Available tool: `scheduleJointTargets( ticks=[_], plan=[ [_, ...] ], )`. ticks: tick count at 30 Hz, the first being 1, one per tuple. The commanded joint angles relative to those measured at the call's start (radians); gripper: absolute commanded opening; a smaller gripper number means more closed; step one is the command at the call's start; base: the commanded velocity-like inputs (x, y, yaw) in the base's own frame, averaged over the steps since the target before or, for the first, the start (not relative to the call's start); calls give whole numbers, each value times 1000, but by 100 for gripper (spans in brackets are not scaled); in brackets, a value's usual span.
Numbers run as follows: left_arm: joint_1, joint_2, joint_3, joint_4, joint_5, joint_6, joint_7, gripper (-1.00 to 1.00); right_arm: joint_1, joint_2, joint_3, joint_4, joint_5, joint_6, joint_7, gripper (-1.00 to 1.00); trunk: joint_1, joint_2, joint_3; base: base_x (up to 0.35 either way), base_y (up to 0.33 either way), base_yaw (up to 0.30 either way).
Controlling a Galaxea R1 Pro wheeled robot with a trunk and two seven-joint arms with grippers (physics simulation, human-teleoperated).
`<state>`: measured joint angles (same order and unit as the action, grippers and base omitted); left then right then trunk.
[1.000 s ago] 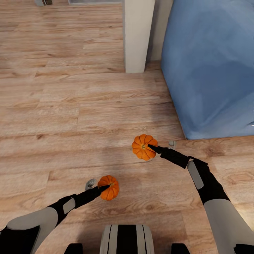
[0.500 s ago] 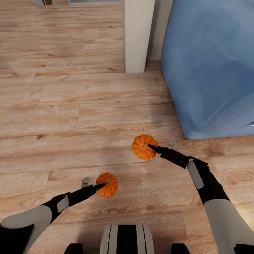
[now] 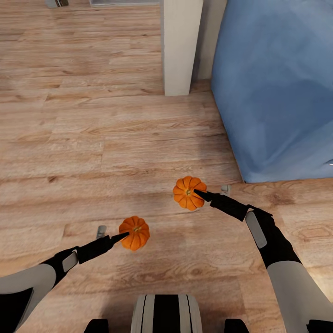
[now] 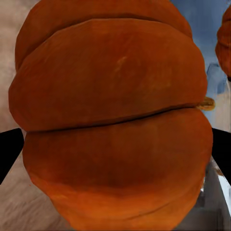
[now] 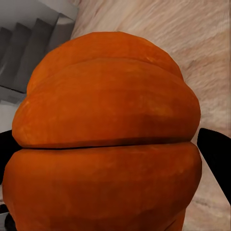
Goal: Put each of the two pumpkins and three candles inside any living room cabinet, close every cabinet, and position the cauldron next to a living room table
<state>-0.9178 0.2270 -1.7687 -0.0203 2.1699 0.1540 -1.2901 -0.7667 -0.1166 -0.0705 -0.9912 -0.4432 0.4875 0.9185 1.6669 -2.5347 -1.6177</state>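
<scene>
Two small orange ribbed pumpkins are held above the wood floor. My left gripper [image 3: 125, 237] is shut on one pumpkin [image 3: 134, 233] at the lower middle of the head view; that pumpkin [image 4: 113, 115] sits between the dark fingertips [image 4: 9, 154] in the left wrist view. Further right and higher, my right gripper [image 3: 196, 191] is shut on the other pumpkin [image 3: 187, 192], which bulks large as the pumpkin [image 5: 106, 144] in the right wrist view. Candles, cabinet and cauldron are out of view.
A large blue upholstered piece [image 3: 277, 88] fills the upper right. A pale square pillar [image 3: 180, 46] stands at the top centre. Open wood floor [image 3: 78, 115] stretches to the left. My base [image 3: 166, 314] shows at the bottom edge.
My left arm has drawn back and to the left, carrying its pumpkin slightly left and up in the picture. The right arm and its pumpkin have not moved.
</scene>
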Motion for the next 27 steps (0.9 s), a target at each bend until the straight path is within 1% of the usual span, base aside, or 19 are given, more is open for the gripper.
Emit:
scheduleJointTargets(
  ticks=[1,3,4,6,8,15,17,22,27],
  plan=[
    [-1,1,-4,1,0,1,-14,-100,0,0,0,0,0,1,-3,-100,0,0,0,0,0,0],
    [-10,10,-6,1,-1,17,-72,-100,0,1,0,4,4,0,-6,-100,0,0,0,0,0,0],
    [-10,12,-6,1,-1,20,-79,-100,0,1,0,4,4,0,-7,-100,0,0,0,0,0,0],
    [-13,31,-5,0,-1,38,-114,-100,0,1,0,5,5,0,-7,-100,0,0,0,0,0,0],
    [-14,41,-6,0,-1,44,-126,-100,0,1,0,5,6,1,-8,-100,0,0,0,0,0,0],
    [-20,45,-7,0,-1,45,-131,-100,0,2,0,2,6,1,-10,-100,0,0,0,0,0,0],
    [-28,45,-8,0,-1,59,-131,-100,0,5,2,2,7,0,-37,-100,0,0,0,0,0,0],
    [-28,46,-8,2,-1,61,-130,-100,0,9,14,2,8,-1,-67,-100,0,0,0,0,0,0],
    [-35,72,-8,2,-1,63,-129,-100,0,9,21,4,8,-12,-110,-100,0,0,0,0,0,0]
  ],
)
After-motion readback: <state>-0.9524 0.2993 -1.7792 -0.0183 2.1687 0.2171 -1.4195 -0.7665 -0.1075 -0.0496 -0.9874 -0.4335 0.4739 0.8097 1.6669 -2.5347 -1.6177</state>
